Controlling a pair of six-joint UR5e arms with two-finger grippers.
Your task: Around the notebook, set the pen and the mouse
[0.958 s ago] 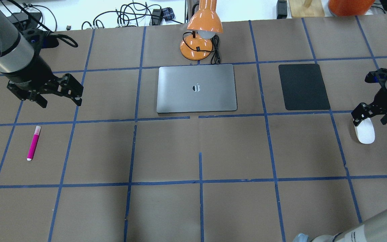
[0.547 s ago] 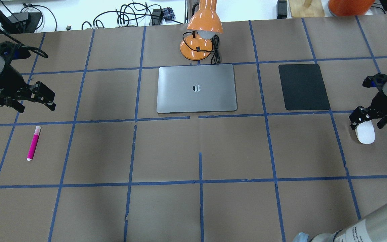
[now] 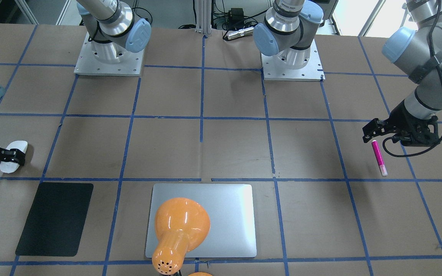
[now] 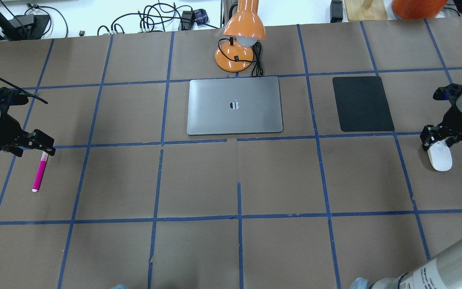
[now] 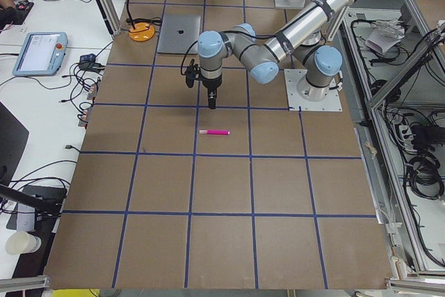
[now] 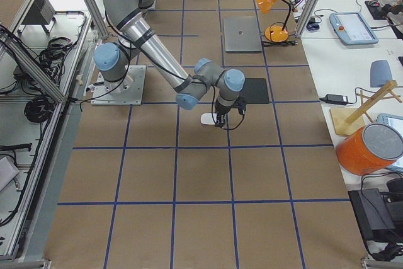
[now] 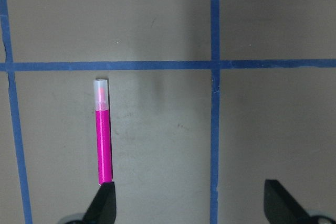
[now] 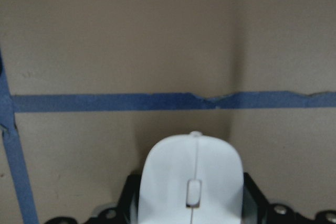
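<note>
Meanwhile, at Both Table Ends: Pen Ungrasped, Mouse Clasped

Centrally, toward the far edge of the paper-covered table (image 4: 279, 180), the silver-grey notebook (image 4: 235, 105) is shown lying flat and closed. An orange desk lamp (image 4: 241, 44) is placed just behind it, and a black mat (image 4: 362, 103) is laid apart from it toward the robot's right. The magenta pen (image 4: 39, 172) is seen lying flat on the robot's left, well apart from the notebook, with its pale cap pointed away from the robot. The left gripper (image 7: 191, 205) is held above the table over the pen; its jaws are spread wide and nothing is grasped. In the left wrist view the pen is lined up with one fingertip (image 7: 104, 203) rather than centred in the gap. The white mouse (image 4: 442, 159) is found resting on the table on the robot's right, beyond the mat and well apart from the notebook. The right gripper (image 8: 191, 203) is set down around it. In the right wrist view the mouse is seated between the jaws, which are clamped against its two flanks with no gap visible.
</note>
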